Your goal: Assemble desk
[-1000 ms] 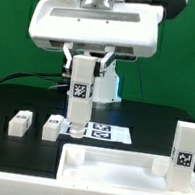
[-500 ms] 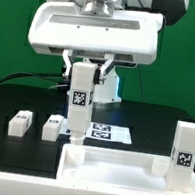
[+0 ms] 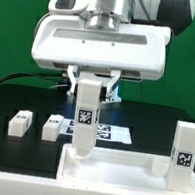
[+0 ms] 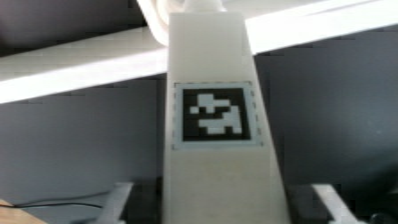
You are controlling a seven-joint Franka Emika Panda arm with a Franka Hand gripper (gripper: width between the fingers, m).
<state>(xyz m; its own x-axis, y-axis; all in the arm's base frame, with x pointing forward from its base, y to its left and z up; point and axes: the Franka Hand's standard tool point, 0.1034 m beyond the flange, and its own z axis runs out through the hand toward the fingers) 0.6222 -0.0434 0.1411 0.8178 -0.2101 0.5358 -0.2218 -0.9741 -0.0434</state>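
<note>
Leg held upright at a corner of the desk panel

The gripper [image 3: 92,85] is clamped on a white desk leg [image 3: 83,129], with one finger on each side of the leg's top end. The leg stands straight up. Its black-and-white tag [image 3: 84,117] faces the exterior view, and in the wrist view a different tag, on another side of the leg, sits in the middle of the picture.

The leg's low end is over the near corner of the desk panel [image 3: 126,163] on the exterior view's left. I cannot tell if it touches the panel. The panel lies flat along the near edge of the black table [image 3: 8,107].

A second leg [image 3: 183,154] stands upright at the panel's near corner on the exterior view's right. Two small legs [image 3: 21,123] lie side by side on the table, left of the held leg in the exterior view. The marker board [image 3: 115,135] lies flat just behind the held leg.
</note>
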